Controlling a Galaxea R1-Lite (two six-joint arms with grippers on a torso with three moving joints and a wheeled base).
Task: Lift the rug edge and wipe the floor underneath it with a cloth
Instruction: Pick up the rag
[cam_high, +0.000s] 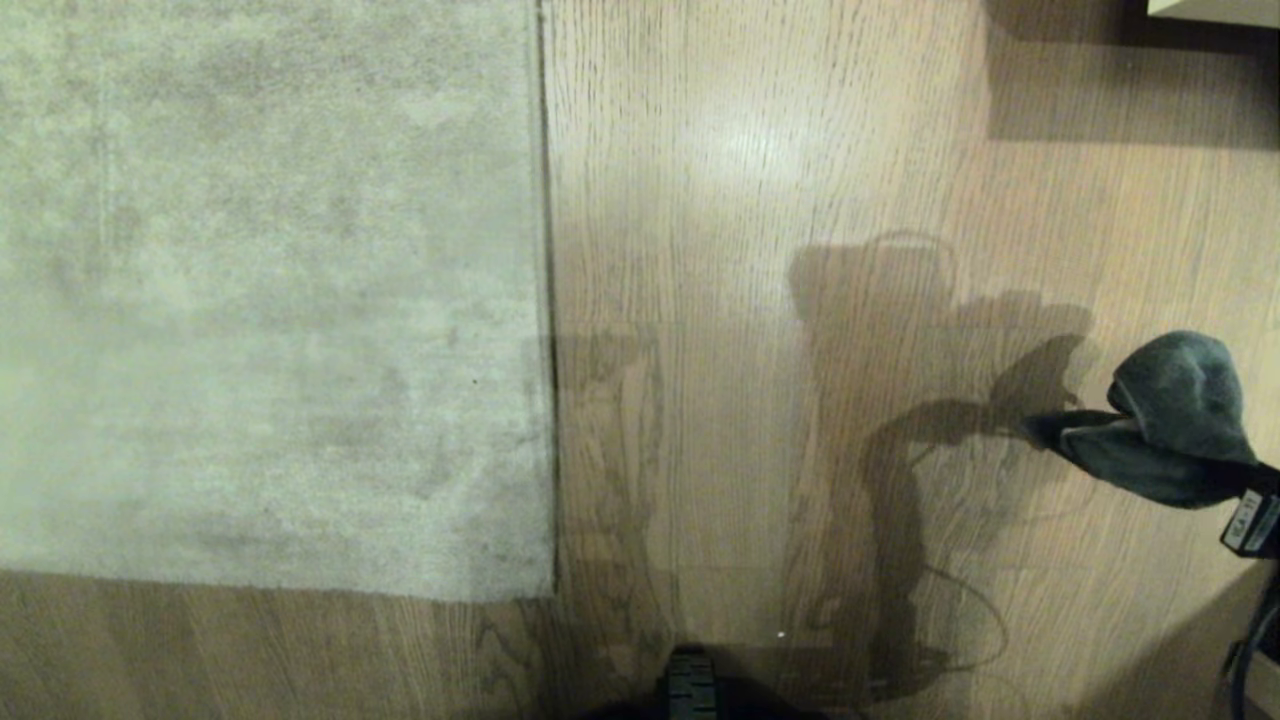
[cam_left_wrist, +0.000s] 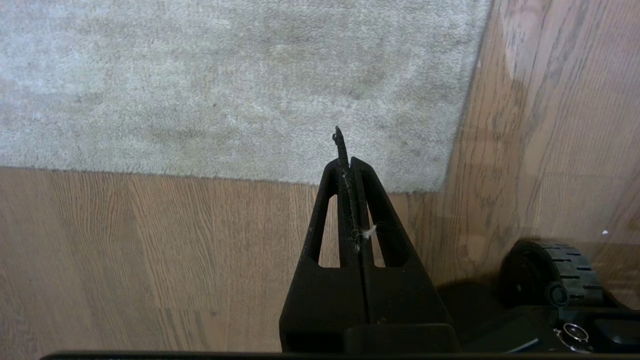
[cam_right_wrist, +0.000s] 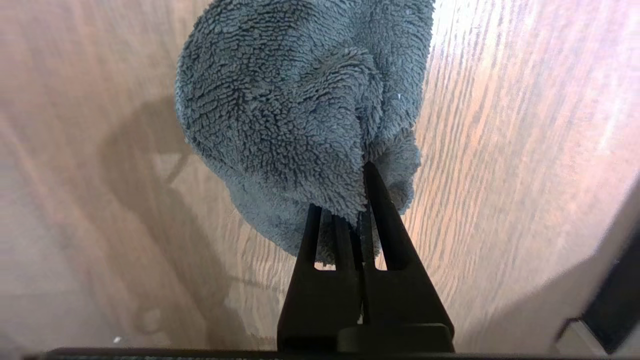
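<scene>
The rug (cam_high: 260, 300) lies flat on the left, pale grey-beige and mottled. Its rug edge (cam_high: 546, 300) runs straight down to a square corner (cam_high: 550, 592). The floor (cam_high: 760, 200) is light brown wood-grain plank. At the right border of the head view the dark grey-blue fuzzy cloth (cam_high: 1175, 415) hangs above the floor, well away from the rug. My right gripper (cam_right_wrist: 359, 192) is shut on the cloth (cam_right_wrist: 290, 110), which bunches over its fingertips. My left gripper (cam_left_wrist: 345, 162) is shut and empty, held above the floor near the rug's corner (cam_left_wrist: 437, 187).
A pale furniture corner (cam_high: 1215, 8) casts a shadow at the top right. My base's wheel (cam_high: 690, 685) shows at the bottom middle, also in the left wrist view (cam_left_wrist: 560, 270). A cable (cam_high: 1245, 650) hangs by the right arm (cam_high: 1255, 520).
</scene>
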